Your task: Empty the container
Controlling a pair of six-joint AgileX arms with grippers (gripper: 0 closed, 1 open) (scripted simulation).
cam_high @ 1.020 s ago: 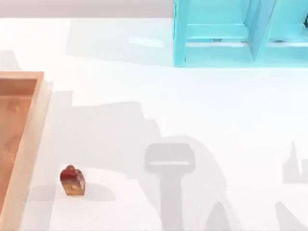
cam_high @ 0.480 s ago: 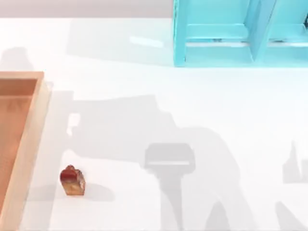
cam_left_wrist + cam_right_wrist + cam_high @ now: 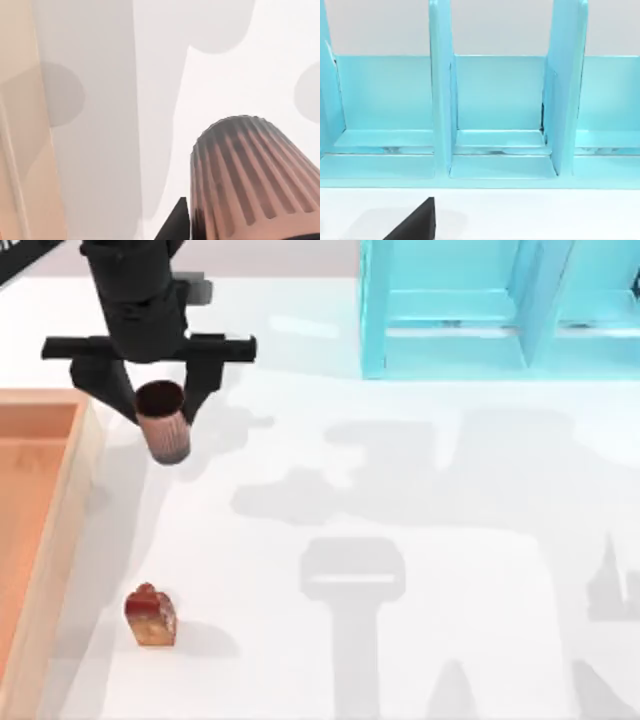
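container [image 3: 45,540] is lying at the table's left edge, its pale rim and orange-brown floor running out of the top view on that side; it is looking rigid, broad and probably too heavy and wide for one gripper to lift, so i am judging that emptying it is going item by item, not by tipping. left gripper [image 3: 160,405] is hanging just past the container's right rim, over bare table [image 3: 400,470], its fingers clamping a small dark-red ribbed cup [image 3: 166,432] near the mouth, the cup pointing downward. in the left wrist view the cup [image 3: 250,175] is showing its ribbed wall, with the rim [image 3: 20,150] beside it. the cup is seeming light and stiff, its ribs giving the pads some bite, though a hollow thing is likely rolling if dropped sideways. a small red-topped block [image 3: 150,616] is sitting on the table near the rim, well apart from the cup. open room is stretching right and forward; a turquoise shelf unit [image 3: 450,310] is standing at the far side. right arm's camera is facing that shelf [image 3: 495,100], and i cannot tell how its fingers are set
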